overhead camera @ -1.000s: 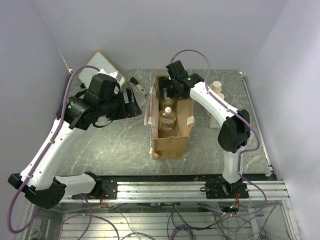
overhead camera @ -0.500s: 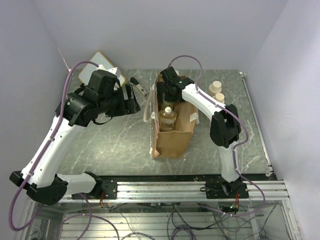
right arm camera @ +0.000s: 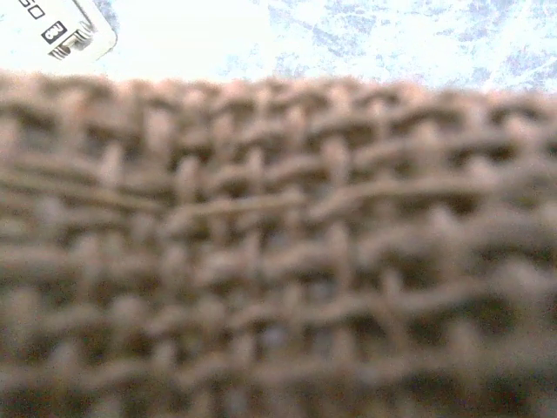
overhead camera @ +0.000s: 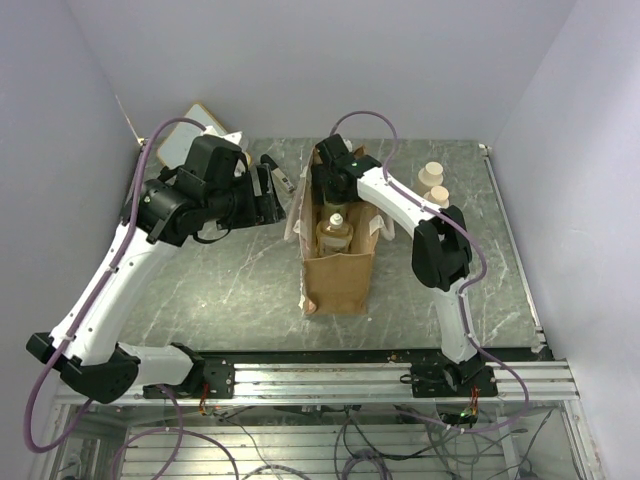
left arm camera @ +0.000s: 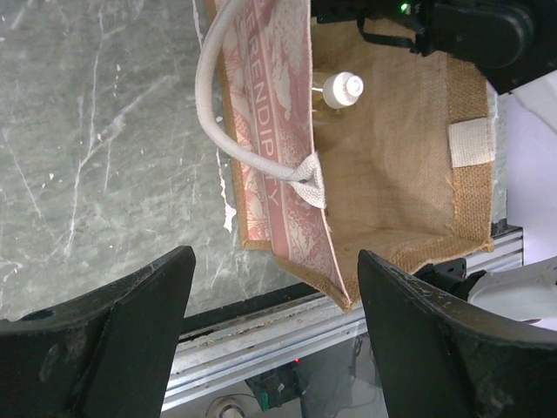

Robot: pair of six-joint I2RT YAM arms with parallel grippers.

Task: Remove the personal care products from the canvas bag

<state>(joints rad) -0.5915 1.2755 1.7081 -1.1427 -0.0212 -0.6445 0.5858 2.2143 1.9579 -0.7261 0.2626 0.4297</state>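
Sitting inside the far end of the canvas bag (overhead camera: pixel 340 285), the right end effector (overhead camera: pixel 328 186) is nearer; the bottle (overhead camera: pixel 336 236) stands cap-up just nearward. Its grip cannot be told. The left end effector (overhead camera: pixel 268 195) hangs released, left of the bag.

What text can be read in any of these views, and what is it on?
"ERENDIPI": printed on the pink side panel of the bag, left wrist view; the ends of the word are cut off or unclear.
"50": on a white label in the top left corner of the right wrist view; the rest is too small to read.
Top view: nothing readable.
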